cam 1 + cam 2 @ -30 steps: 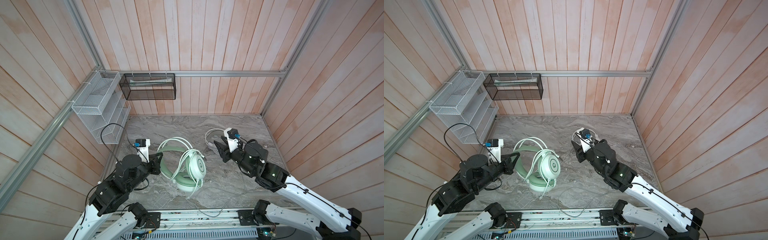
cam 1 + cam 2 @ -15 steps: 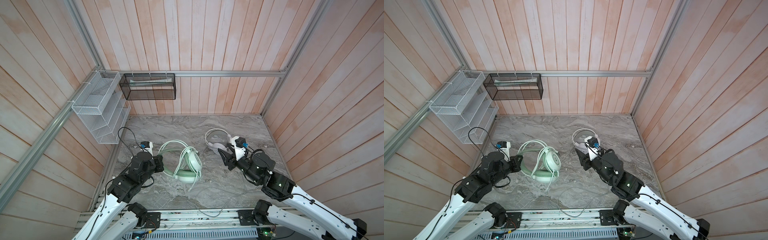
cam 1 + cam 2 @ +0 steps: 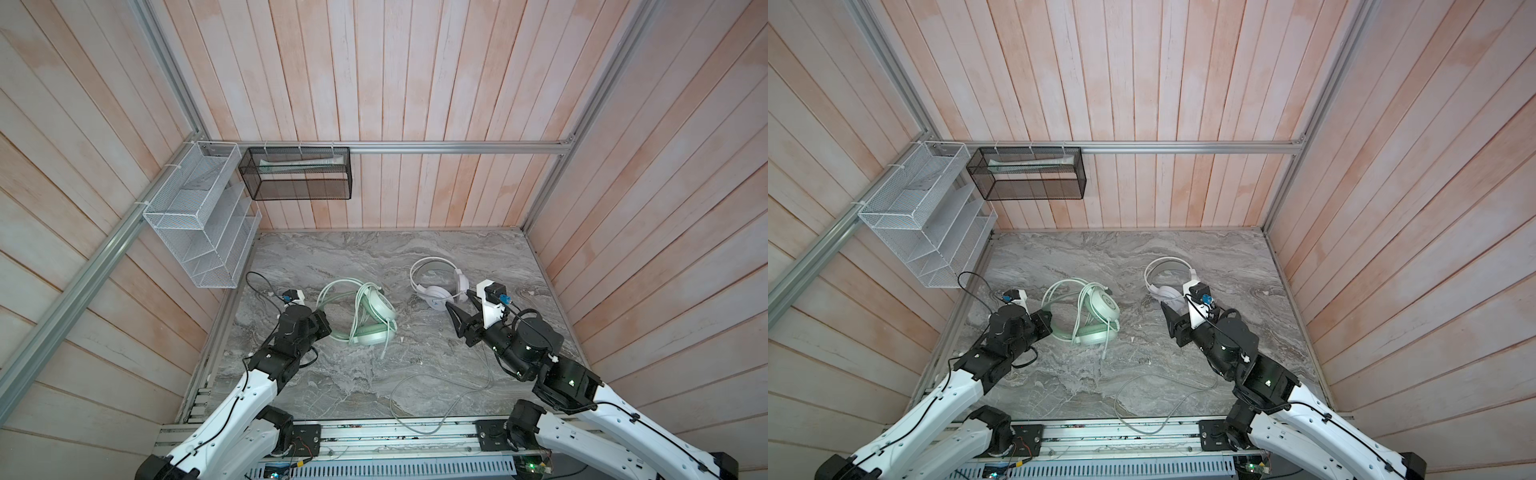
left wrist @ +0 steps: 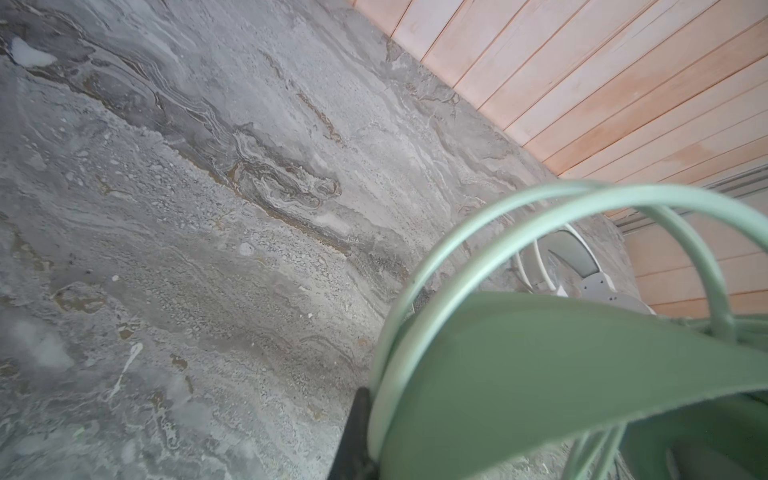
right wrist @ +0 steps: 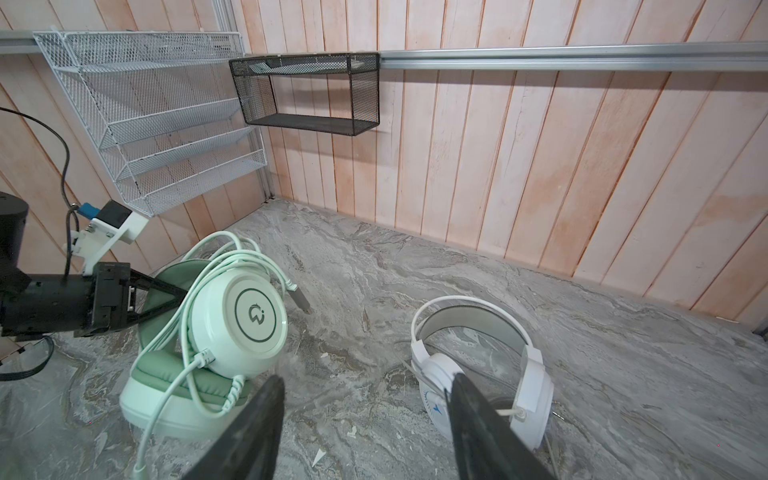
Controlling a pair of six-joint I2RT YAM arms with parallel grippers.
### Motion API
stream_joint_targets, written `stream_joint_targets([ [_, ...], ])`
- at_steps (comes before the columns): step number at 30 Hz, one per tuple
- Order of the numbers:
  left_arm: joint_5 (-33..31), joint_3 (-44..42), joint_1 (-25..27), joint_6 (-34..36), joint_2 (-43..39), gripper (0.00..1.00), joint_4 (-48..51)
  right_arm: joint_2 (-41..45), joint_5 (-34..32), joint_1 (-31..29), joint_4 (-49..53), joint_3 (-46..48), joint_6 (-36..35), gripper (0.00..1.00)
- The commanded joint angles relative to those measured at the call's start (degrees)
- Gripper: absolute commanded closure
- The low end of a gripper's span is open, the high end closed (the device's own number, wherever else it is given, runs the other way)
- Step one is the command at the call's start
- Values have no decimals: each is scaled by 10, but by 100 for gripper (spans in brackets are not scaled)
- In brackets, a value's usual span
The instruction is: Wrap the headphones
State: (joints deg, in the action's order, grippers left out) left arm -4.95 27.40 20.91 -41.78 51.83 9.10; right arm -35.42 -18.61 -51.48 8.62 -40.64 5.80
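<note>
The mint-green headphones [image 3: 372, 313] [image 3: 1096, 311] are held above the marble table left of centre, with their cord wound round the headband and the ringed-logo cup [image 5: 249, 316]. My left gripper [image 3: 322, 326] [image 5: 166, 295] is shut on the green headband [image 4: 540, 374]; one dark finger [image 4: 357, 432] shows beside it. The white headphones [image 3: 436, 286] [image 3: 1169, 282] [image 5: 478, 374] lie to the right. My right gripper [image 5: 365, 380] [image 3: 459, 301] hovers open just in front of the white cups, holding nothing.
The white headset's grey cord [image 3: 436, 399] loops loosely across the table toward the front rail. A white wire rack [image 3: 199, 232] hangs on the left wall and a black mesh basket [image 3: 297, 178] on the back wall. Small white scraps [image 5: 318, 455] lie on the marble.
My left arm has lowered the green headphones from a raised position down toward the table, still gripping the headband. The right gripper's jaws have spread wider and it has shifted slightly right.
</note>
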Motion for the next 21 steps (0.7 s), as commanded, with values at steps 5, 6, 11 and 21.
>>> stream_joint_targets([
  [5, -31, -23, -3, -41, 63, 100, -180, -8, -7, 2, 7, 4, 3, 35],
  [6, -41, -30, -3, -40, 72, 100, -196, -9, -6, 2, 7, 5, 5, 35],
  [11, -62, -53, -3, -27, 118, 100, -258, -9, -4, 2, 6, 7, 6, 35],
  [21, -42, -52, -40, -46, 205, 100, -285, -11, -2, 2, 12, 4, 11, 35],
])
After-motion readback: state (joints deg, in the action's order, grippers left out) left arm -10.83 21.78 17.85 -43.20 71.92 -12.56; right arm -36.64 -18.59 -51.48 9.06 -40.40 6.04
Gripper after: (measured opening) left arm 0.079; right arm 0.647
